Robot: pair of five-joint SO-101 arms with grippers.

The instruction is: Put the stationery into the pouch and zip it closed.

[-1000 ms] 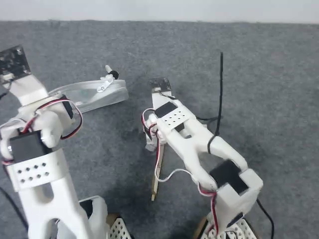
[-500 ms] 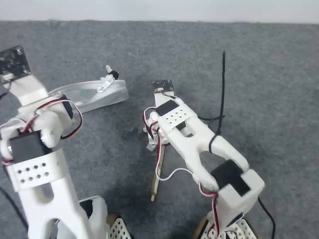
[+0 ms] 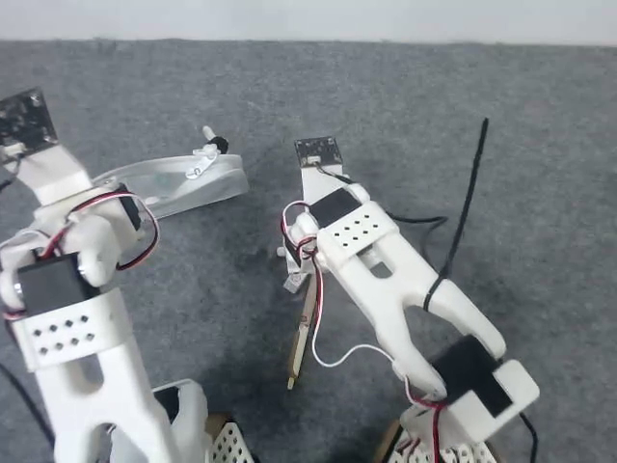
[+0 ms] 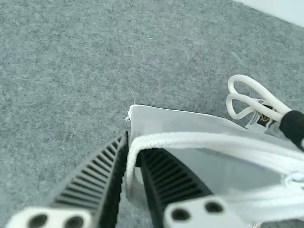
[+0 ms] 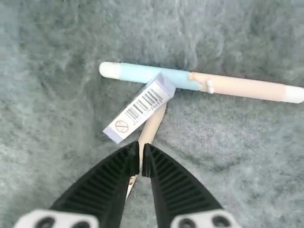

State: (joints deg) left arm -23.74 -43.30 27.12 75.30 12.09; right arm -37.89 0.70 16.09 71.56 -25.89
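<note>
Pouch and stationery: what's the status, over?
Left tool shut on pouch rim. Right tool shut on wooden stick. Small box lies over stick, against pen.

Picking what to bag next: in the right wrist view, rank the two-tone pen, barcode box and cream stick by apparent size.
1. two-tone pen, clearly the longest.
2. barcode box.
3. cream stick, partly hidden by the box, so its place is unsure.

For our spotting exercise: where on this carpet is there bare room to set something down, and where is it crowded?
Bare carpet lies beyond the pouch toward the far wall, and right of the cable. Crowded: at the right gripper, where pen, box and stick overlap.
</note>
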